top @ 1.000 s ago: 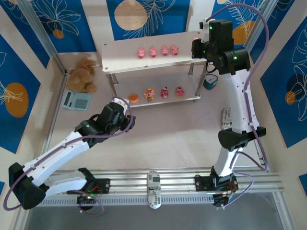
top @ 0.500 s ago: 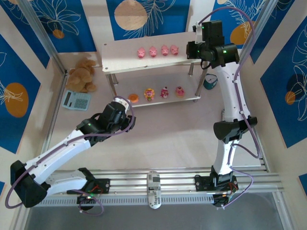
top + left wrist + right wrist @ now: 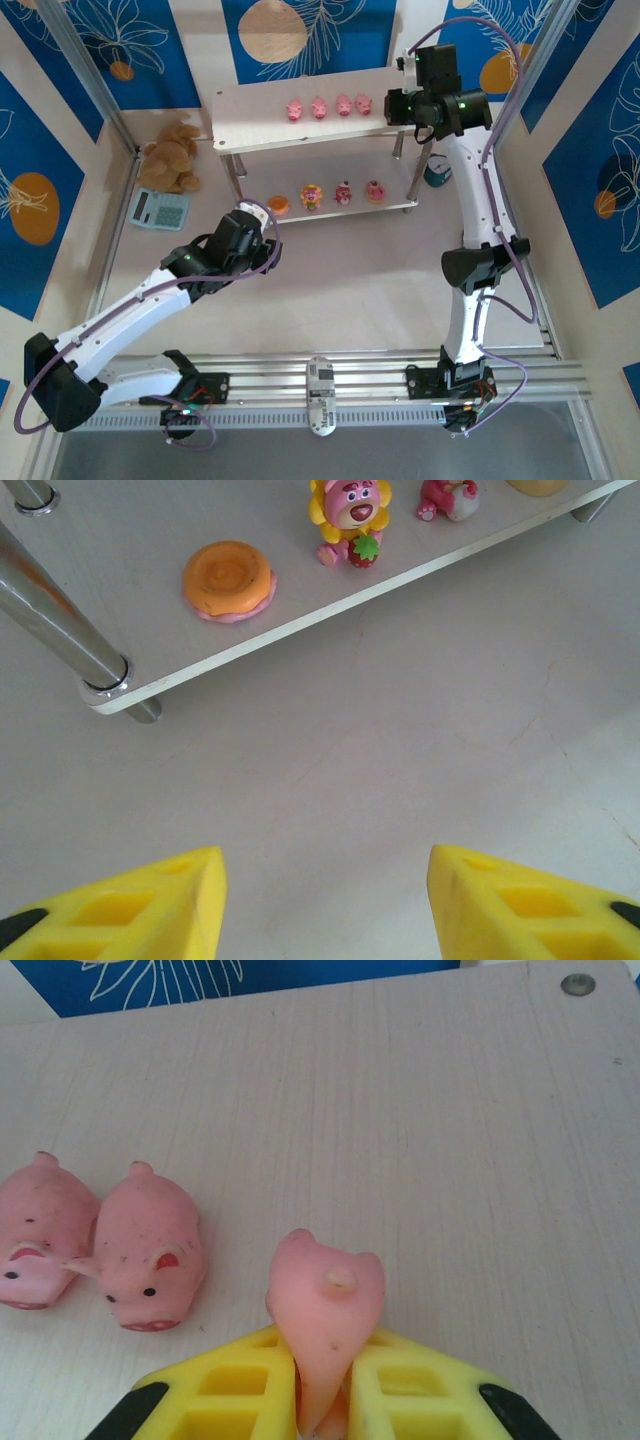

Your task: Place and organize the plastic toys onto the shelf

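Note:
The shelf's top board (image 3: pixel 250 125) carries a row of pink piglets (image 3: pixel 328 106). My right gripper (image 3: pixel 397 105) hovers over that board's right end, shut on a fifth piglet (image 3: pixel 325 1305) squeezed between its yellow fingers (image 3: pixel 250 1385). Two of the resting piglets (image 3: pixel 150 1250) lie just left of it on the board (image 3: pixel 450 1140). The lower board (image 3: pixel 120 620) holds the flat orange round piece (image 3: pixel 229 580) and three small pink figures (image 3: pixel 343 192), the nearest one (image 3: pixel 350 515) beside the orange piece. My left gripper (image 3: pixel 325 880) stands open and empty over the table, in front of the lower board.
A brown teddy bear (image 3: pixel 172 155) and a teal calculator (image 3: pixel 160 209) lie left of the shelf. A shiny metal leg (image 3: pixel 50 620) stands at the lower board's left corner. A small teal object (image 3: pixel 438 175) sits on the table right of the shelf, beside the right arm.
The right arm has swung its gripper, with the piglet, left and farther over the top board's right end. The left arm has hardly moved.

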`<state>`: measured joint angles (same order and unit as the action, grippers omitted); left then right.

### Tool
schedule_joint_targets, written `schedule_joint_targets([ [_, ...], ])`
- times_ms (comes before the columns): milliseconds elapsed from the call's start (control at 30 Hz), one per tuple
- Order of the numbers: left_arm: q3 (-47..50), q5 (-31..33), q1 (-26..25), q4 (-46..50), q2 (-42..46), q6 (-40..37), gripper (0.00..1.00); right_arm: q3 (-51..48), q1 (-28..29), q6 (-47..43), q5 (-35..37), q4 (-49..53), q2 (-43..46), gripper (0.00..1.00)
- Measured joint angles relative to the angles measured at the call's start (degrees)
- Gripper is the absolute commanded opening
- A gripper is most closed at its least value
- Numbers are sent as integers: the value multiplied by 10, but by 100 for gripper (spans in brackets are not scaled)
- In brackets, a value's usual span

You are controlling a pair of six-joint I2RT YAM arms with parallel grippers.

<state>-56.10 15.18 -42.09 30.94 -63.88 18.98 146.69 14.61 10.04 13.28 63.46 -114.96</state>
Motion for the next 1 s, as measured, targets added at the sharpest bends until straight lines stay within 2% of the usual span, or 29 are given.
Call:
schedule_joint_targets([
  [100,0,-2,1,0,0,0,55,6,0,-1,0,1,-7,19],
  [233,0,-2,4,0,0,0,56,16,1,-3,0,5,-11,27],
  [400,0,-2,7,0,0,0,56,23,4,-6,0,3,-18,32],
  [600,0,-3,11,0,0,0,56,25,4,-6,1,2,-23,42],
  [1000,0,-6,16,0,0,0,55,34,4,-5,2,2,-34,51],
])
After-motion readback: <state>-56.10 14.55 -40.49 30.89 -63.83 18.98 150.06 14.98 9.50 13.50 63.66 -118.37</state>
